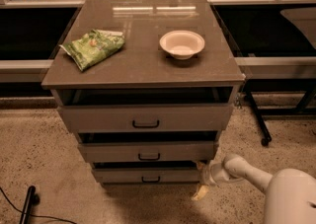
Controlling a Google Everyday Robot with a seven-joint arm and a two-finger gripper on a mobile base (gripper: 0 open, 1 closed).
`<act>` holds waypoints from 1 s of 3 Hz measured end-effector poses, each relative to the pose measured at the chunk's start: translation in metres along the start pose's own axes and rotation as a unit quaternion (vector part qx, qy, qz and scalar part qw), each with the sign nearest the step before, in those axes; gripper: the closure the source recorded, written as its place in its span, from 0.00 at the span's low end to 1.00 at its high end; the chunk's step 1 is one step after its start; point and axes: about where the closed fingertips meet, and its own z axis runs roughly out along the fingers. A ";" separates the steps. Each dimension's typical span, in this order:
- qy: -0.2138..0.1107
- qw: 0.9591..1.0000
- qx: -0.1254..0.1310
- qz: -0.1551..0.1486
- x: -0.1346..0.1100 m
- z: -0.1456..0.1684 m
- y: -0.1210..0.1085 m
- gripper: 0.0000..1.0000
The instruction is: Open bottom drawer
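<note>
The bottom drawer (145, 174) is the lowest and narrowest of three grey-brown drawer fronts, with a small black bar handle (150, 179). It stands slightly out, with a dark gap above it. My gripper (200, 179) is at the drawer's right end, low near the floor. Its pale fingers (200, 193) are spread open, one above and one below, level with the drawer's right corner. It holds nothing. The white arm (247, 171) reaches in from the lower right.
The middle drawer (148, 151) and the tall top drawer (145, 118) are also slightly out. On the cabinet top lie a green chip bag (94, 48) and a white bowl (181, 44). A black stand leg (256, 119) is to the right, and a cable (27, 203) at lower left.
</note>
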 end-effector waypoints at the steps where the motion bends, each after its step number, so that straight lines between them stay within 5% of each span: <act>1: 0.015 1.000 -0.001 0.005 0.014 0.009 -0.008 0.05; 3: 0.034 0.999 -0.012 0.006 0.025 0.018 -0.007 0.42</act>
